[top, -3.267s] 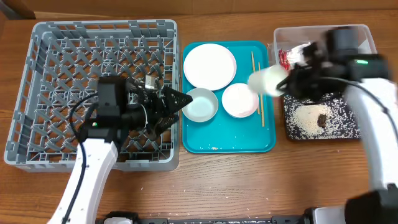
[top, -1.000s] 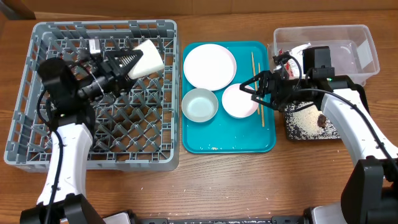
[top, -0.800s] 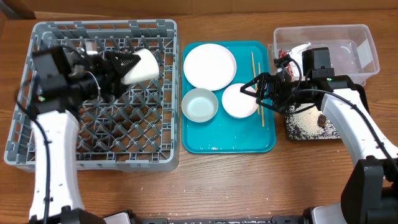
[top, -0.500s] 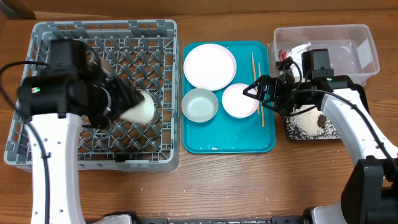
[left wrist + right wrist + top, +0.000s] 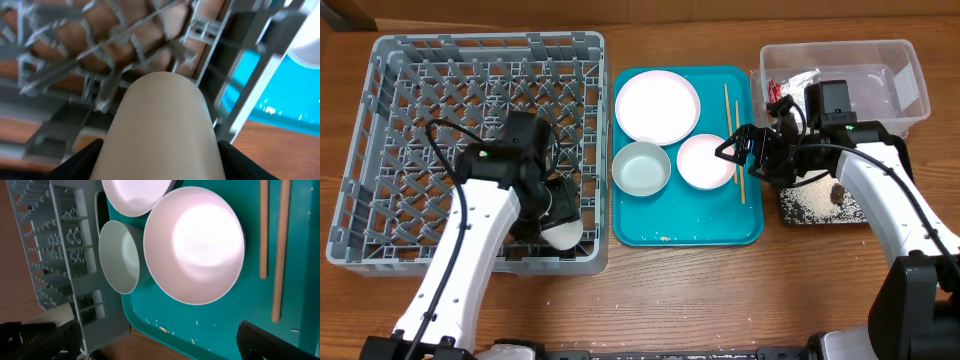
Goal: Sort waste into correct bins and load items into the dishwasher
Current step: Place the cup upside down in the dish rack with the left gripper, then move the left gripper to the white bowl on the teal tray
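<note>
Overhead, at the near right corner of the rack [image 5: 380,150]: cup [image 5: 563,232] clamped in the left gripper [image 5: 555,215], low over the pegs and just inside the wall next to the tray [image 5: 650,232]. Left wrist, same grasp up close: dark fingers [image 5: 82,161] pressed to either side of the cup [image 5: 162,125], lattice right beneath. Seated or hovering, cannot tell; likewise which way the mouth faces. Loading step in hand, judged near done for this piece. Next: lower until settled between pegs, then let go and lift straight up, clear of the lattice. Right gripper [image 5: 732,150] spread wide and empty, poised over the tray above the pink bowl [image 5: 705,160], with chopsticks [image 5: 740,150] just beside. Right wrist, looking down: pink bowl [image 5: 195,245] directly below, white bowl [image 5: 120,257] just beside it, stray rice [image 5: 161,328] on the tray floor. Probably lining up for the pink bowl. Not yet loaded: plate [image 5: 657,106], both bowls, chopsticks.
</note>
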Controlling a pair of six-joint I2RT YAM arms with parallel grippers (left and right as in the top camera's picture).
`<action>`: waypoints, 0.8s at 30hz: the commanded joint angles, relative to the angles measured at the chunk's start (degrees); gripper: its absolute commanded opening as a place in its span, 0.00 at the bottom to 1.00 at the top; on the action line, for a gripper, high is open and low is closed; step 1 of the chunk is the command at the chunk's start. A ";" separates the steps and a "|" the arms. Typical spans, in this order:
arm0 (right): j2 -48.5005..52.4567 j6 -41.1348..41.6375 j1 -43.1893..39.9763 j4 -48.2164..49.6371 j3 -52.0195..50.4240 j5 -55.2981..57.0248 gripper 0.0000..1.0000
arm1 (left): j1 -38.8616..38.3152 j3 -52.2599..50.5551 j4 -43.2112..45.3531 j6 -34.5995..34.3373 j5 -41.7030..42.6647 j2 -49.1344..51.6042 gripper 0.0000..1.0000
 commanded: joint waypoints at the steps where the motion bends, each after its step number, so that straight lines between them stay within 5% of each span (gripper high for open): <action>1: -0.37 -0.26 0.26 0.20 0.15 0.17 1.00 | -1.79 -3.08 3.32 -1.14 -1.01 -0.26 0.27; 4: -0.37 -0.26 0.26 -0.09 0.15 0.17 1.00 | -2.95 -5.51 5.99 -1.11 -1.53 -0.26 0.35; 10: -0.37 -0.22 0.24 -0.39 0.15 0.13 1.00 | -3.63 -7.93 7.58 -1.11 -1.81 -0.26 0.72; 16: -1.36 -3.93 0.11 -1.84 1.75 0.33 0.95 | -3.63 -5.99 7.85 -0.83 -1.95 -0.26 0.79; 24: -8.28 -5.16 -0.39 -19.34 20.35 17.64 0.99 | -6.40 12.44 3.43 5.86 0.13 -0.26 0.80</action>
